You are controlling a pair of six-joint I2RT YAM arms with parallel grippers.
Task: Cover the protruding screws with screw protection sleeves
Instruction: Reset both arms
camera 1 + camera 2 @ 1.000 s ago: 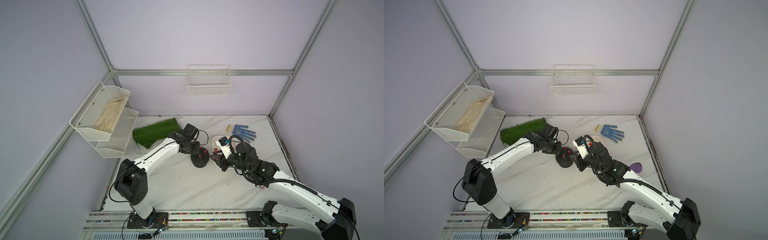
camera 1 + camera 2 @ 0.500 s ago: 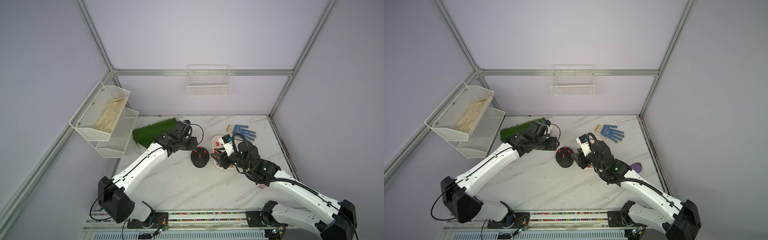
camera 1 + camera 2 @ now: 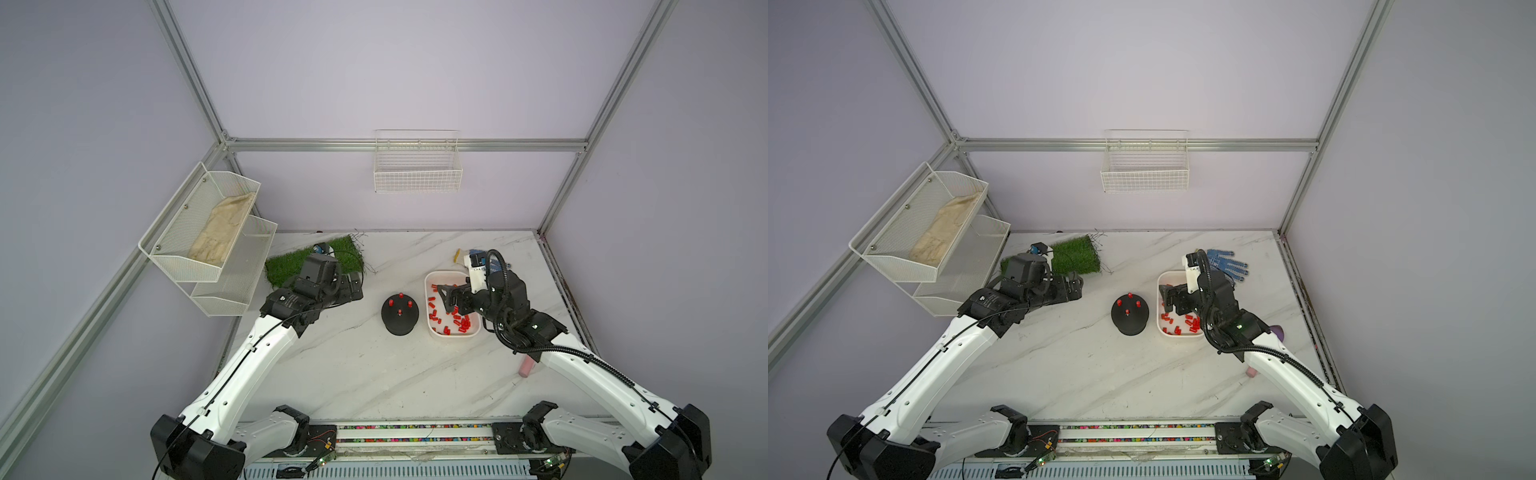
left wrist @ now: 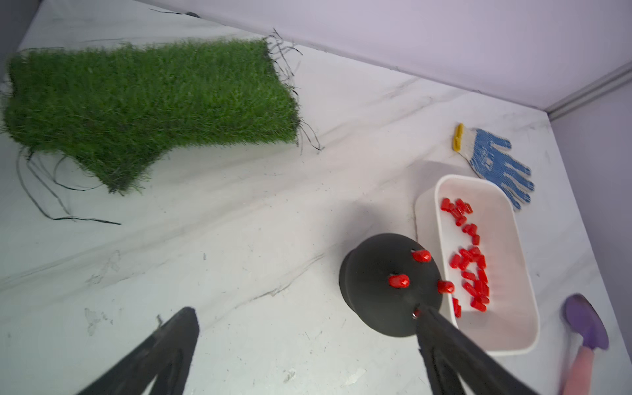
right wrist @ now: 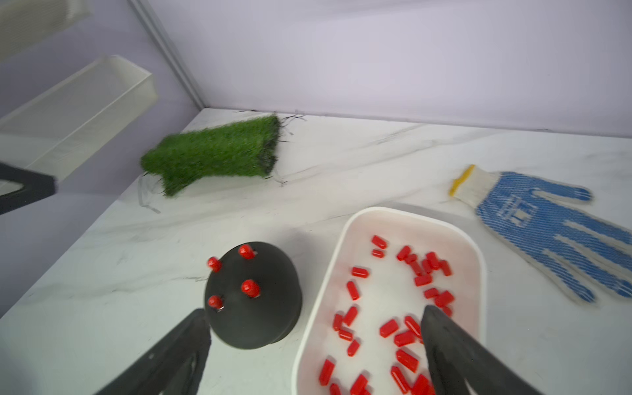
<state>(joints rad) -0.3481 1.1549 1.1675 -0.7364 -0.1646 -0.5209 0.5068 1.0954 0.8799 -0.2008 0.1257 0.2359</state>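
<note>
The black dome base (image 3: pixel 400 318) (image 3: pixel 1129 318) stands mid-table. Several red screw protection sleeves (image 5: pixel 250 288) (image 4: pixel 398 281) sit upright on its top over the protruding screws. Only a sliver of metal (image 5: pixel 220 308) shows under one cap. More loose sleeves (image 5: pixel 403 338) (image 3: pixel 461 325) lie in the white tray (image 3: pixel 427 286) (image 5: pixel 321 294) just right of the dome. My left gripper (image 3: pixel 354 291) (image 4: pixel 305 309) is open and empty, left of the dome beside the grass mat. My right gripper (image 3: pixel 444 299) (image 5: pixel 313 309) is open and empty above the tray's left side.
A green grass mat (image 3: pixel 316 266) lies at the back left, a blue-dotted glove (image 3: pixel 1229 262) behind the tray. A pink cylinder (image 3: pixel 526 368) and a purple piece (image 3: pixel 1277 331) sit by my right arm. White mesh shelves (image 3: pixel 208 232) hang on the left wall.
Both grippers were close together at the dome and have opened wide. The left one drew back toward the grass mat, the right one back over the tray.
</note>
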